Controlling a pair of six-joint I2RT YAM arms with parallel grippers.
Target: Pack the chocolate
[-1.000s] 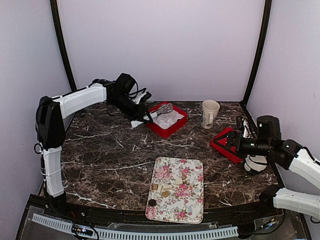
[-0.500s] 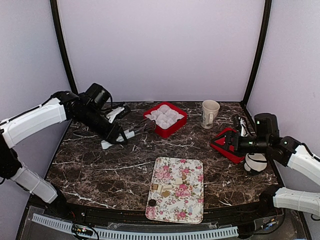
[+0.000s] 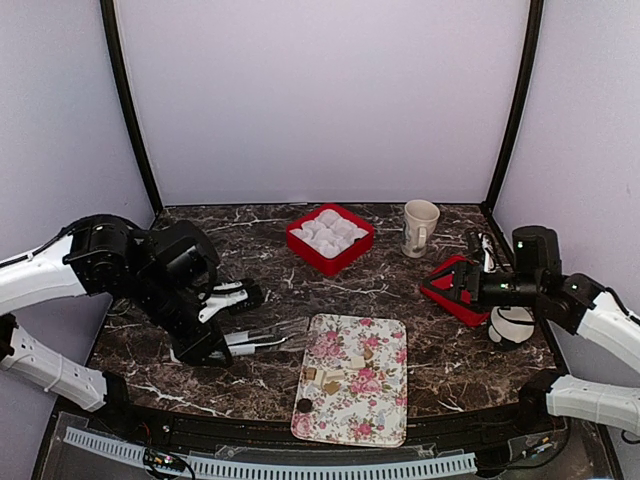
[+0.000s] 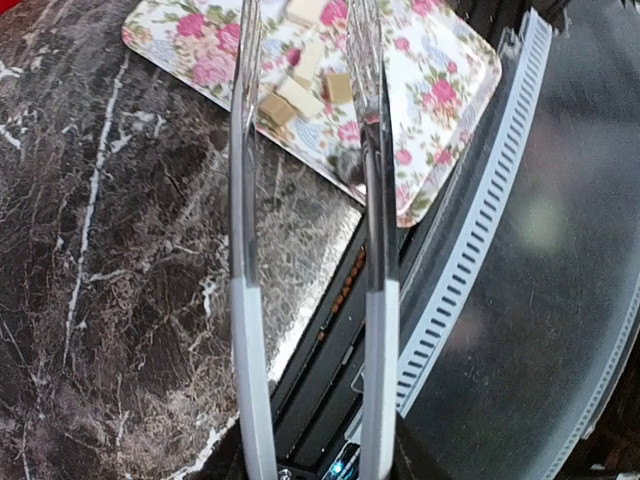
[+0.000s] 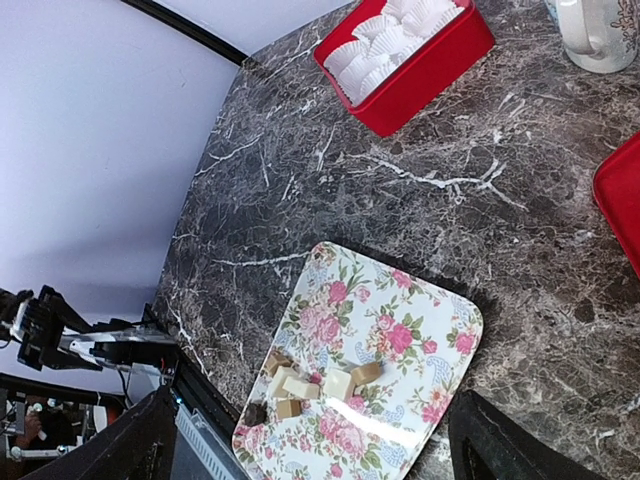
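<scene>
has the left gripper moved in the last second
Yes. The left gripper came from the red box toward the near edge, left of the floral tray.

Pale lilac walls [image 3: 320, 100] close in a dark, white-veined marble table [image 3: 390, 290] on three sides, with a black pole [image 3: 128, 100] rising at each far corner.

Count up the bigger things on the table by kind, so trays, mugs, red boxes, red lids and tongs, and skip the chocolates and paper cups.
Floral tray: 1
Mug: 1
Red box: 1
Red lid: 1
Tongs: 1
Total: 5
</scene>
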